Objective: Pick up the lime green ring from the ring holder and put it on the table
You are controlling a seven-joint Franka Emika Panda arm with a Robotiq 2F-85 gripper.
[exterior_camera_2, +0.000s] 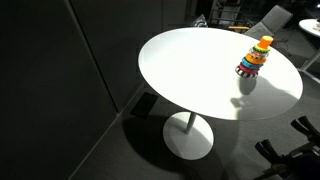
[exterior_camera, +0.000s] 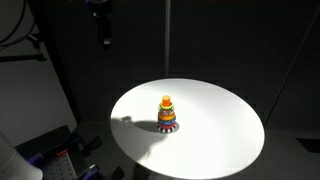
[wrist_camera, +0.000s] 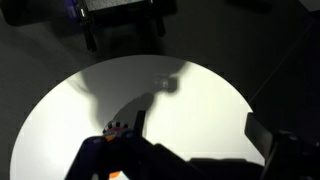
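The ring holder (exterior_camera: 167,116) stands upright on the round white table (exterior_camera: 220,135), a cone of coloured rings on a striped base. It also shows in the other exterior view (exterior_camera_2: 254,60), right of the table's middle. A small orange piece (exterior_camera: 167,99) tops the stack. In the wrist view my gripper (wrist_camera: 198,123) is open and empty, high above the table (wrist_camera: 80,100). The holder is mostly hidden there behind my dark body at the bottom.
The table's pedestal foot (exterior_camera_2: 188,140) stands on dark floor. Dark equipment (exterior_camera: 50,150) sits by the table's edge. A thin pole (exterior_camera: 167,40) rises behind the table. A dark rig (wrist_camera: 125,15) lies beyond the table's far rim.
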